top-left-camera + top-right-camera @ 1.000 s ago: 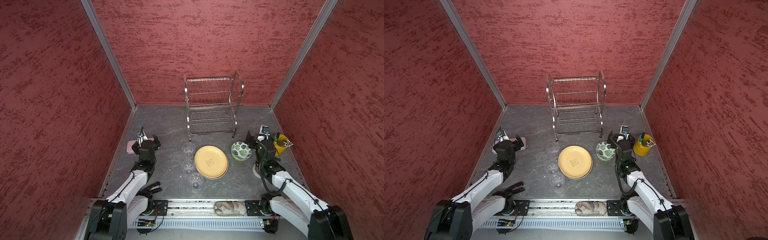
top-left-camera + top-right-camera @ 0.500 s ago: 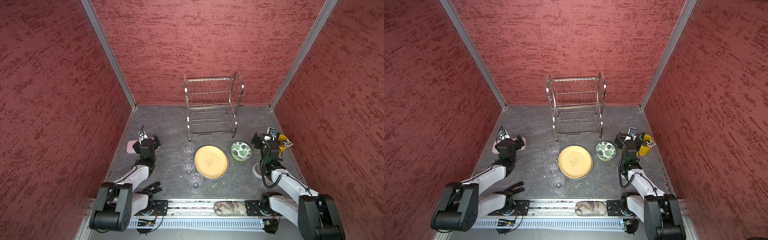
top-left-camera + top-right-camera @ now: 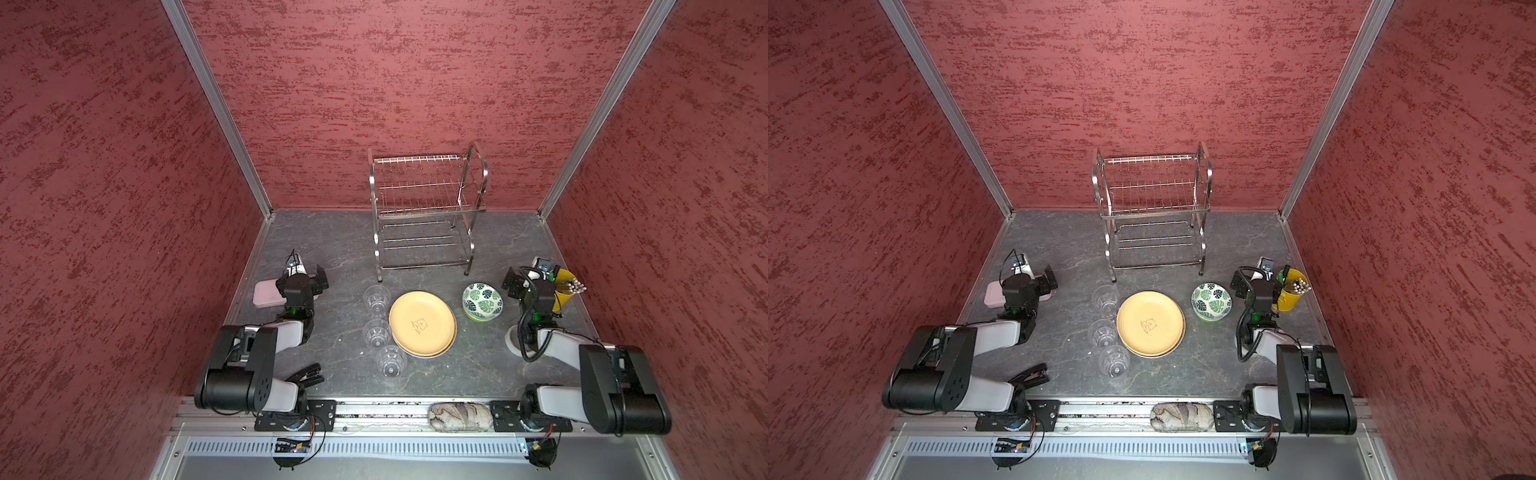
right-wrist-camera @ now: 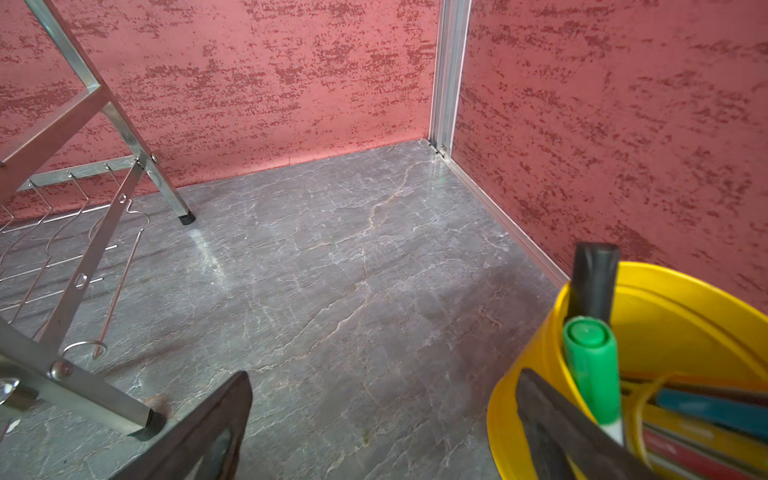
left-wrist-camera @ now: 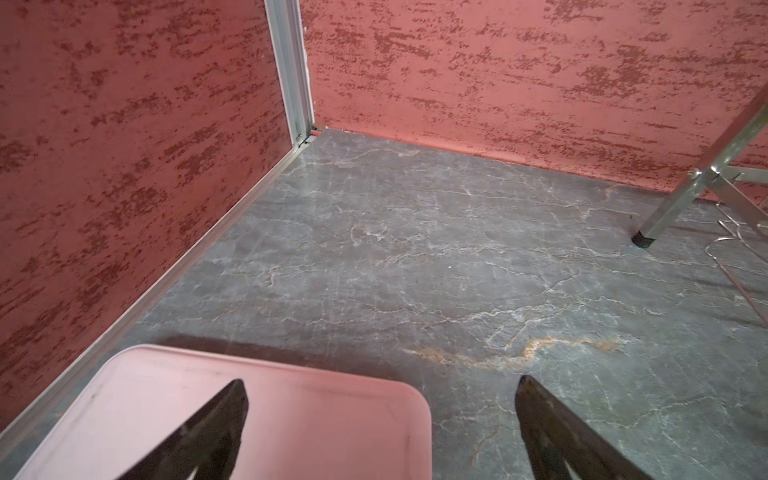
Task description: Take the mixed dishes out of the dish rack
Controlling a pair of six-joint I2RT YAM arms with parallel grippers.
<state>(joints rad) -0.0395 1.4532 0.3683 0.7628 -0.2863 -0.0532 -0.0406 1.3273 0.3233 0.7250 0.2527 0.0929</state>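
Presently the dish rack stands upright at the back of the grey table, close to the rear wall. The dishes lie on the table in front of it, apart from its legs. The tan-yellow plate lies flat at the centre with its bear drawing facing up, and a second rim shows just under its near edge. Three clear tumblers stand in a line just left of the plate. The green-leaf bowl sits to the plate's right, with a lime-green rim showing beneath it. A white plate is largely hidden under the right arm, so its pattern cannot be made out.

The left gripper has its jaws spread wide and grips nothing; one finger hangs over the pink box, the other over bare table. The right gripper is likewise spread wide with nothing in it. One of its fingers is by a rack leg and the other at the rim of the yellow bucket, which holds markers.
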